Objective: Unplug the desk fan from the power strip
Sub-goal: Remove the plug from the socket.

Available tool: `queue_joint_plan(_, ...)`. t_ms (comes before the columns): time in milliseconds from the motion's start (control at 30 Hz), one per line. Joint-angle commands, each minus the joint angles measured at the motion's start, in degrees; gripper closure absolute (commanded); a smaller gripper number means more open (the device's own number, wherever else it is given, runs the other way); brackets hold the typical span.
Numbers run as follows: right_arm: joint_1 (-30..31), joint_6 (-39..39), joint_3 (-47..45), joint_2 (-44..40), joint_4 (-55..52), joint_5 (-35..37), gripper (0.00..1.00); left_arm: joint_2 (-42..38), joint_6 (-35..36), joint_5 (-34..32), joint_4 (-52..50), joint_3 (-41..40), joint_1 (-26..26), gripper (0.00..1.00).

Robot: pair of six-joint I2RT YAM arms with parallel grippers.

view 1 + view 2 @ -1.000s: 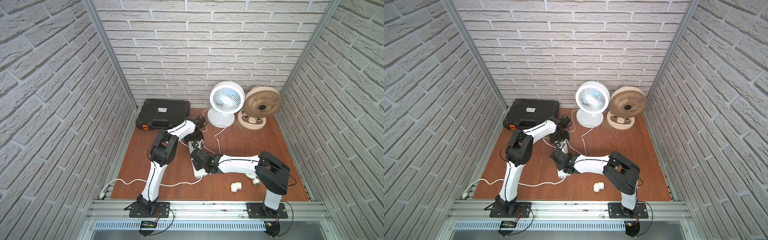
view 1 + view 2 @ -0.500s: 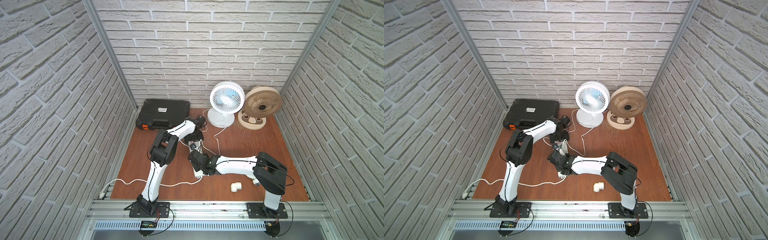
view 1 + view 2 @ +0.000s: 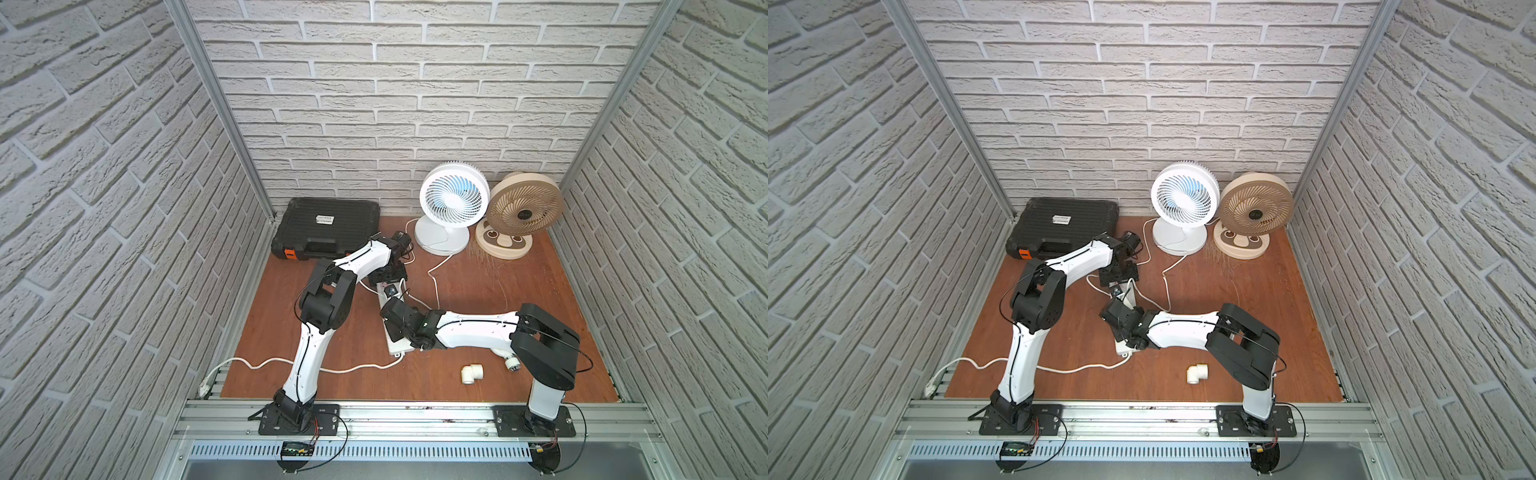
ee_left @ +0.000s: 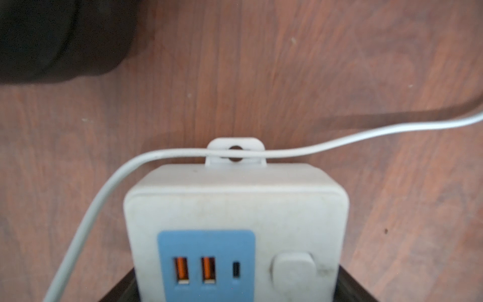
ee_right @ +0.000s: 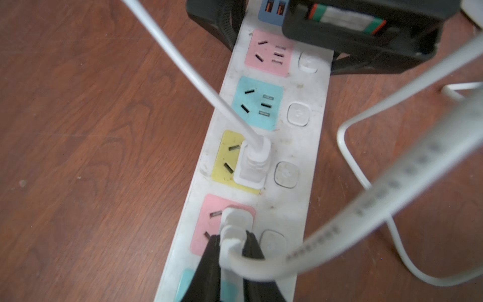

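Gripping a white plug [image 5: 236, 219] on the power strip [image 5: 292, 206], mid-tabletop.
My right gripper [image 5: 232, 245] has its jaws pinched tight on that plug, seated in a pink socket [image 5: 207, 230]; beyond it a second plug [image 5: 253, 162] sits in the yellow socket [image 5: 224, 157], and at the strip's end toward the back edge my left gripper [image 4: 236, 273] jaws clasp both its sides.

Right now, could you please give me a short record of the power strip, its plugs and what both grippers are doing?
right gripper: shut on white plug in pink socket
left gripper: clamped across power strip at its USB end
yellow socket: second plug seated
teal socket: empty
other pink socket, by USB end: empty
unplugging: not yet done
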Motion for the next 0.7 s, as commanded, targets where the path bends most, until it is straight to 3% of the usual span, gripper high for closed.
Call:
queue_joint_plan(0,-3.1,3.4,-2.5,-2.1,1.7,-2.1,0.97,6.8,0.0,5.7,4.3,-4.4,0.3,1.00)
queue_joint_plan(400,-4.8,4.5,-3.8,-2.7,2.4,-4.3,0.97,6.8,0.1,6.0,4.8,-4.5,0.2,1.00)
queue_joint_plan(667,-2.7,1.6,-0.3,-1.0,-2.6,0.9,0.97,7.1,0.2,6.3,4.7,-4.1,0.1,1.00)
